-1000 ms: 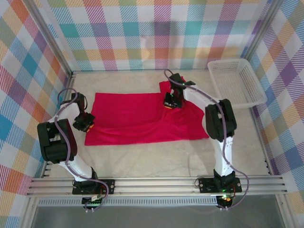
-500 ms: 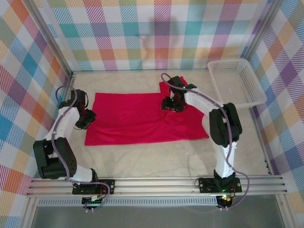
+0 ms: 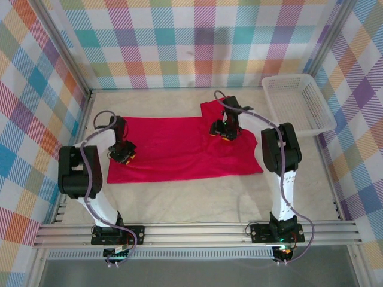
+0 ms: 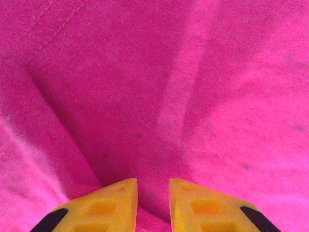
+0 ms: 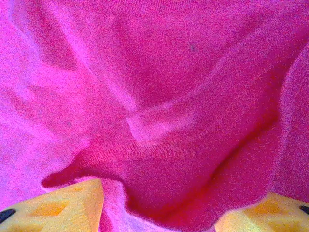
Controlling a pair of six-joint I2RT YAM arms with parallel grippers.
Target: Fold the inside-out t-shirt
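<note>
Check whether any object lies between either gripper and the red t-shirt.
Nothing visible does. The left gripper and the right gripper are both low over the t-shirt, with only its red cloth ahead of their fingers.

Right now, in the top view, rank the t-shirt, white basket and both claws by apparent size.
1. t-shirt
2. white basket
3. left claw and right claw: they look about alike, so I won't rank them.

Note that the left hand (image 3: 124, 156) has moved inward from the left edge of the inside-out t-shirt (image 3: 173, 146) onto the cloth. The right hand (image 3: 226, 132) has shifted slightly rightward.
</note>
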